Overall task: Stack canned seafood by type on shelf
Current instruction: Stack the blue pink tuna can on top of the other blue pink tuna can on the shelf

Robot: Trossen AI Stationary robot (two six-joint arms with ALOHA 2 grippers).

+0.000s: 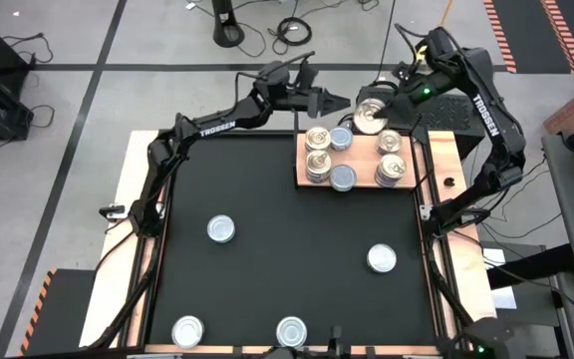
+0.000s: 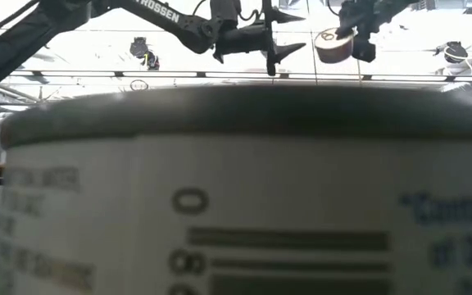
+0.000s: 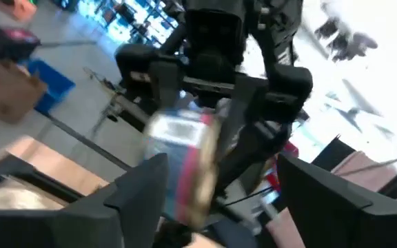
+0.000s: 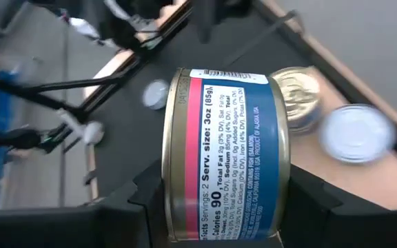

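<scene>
Holding a blue-labelled can (image 1: 371,116) in my right pincer (image 1: 375,112), I hover above the shelf (image 1: 362,160), high view; my left pincer (image 1: 339,102), spread wide, sits just beside. Low view: the can (image 2: 331,45) hangs aloft. Right wrist view: my fingers (image 4: 133,207) clamp the can (image 4: 226,155) sideways.

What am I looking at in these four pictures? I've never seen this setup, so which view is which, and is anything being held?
Two dark robot arms work at a black table. One picture looks straight down, one sits at table height behind a can that fills the view, and two ride on the wrists. The right gripper holds a blue-and-pink can above the wooden shelf, where other cans are stacked. The left gripper hovers beside it, fingers open and empty. Four loose cans lie on the table.
</scene>
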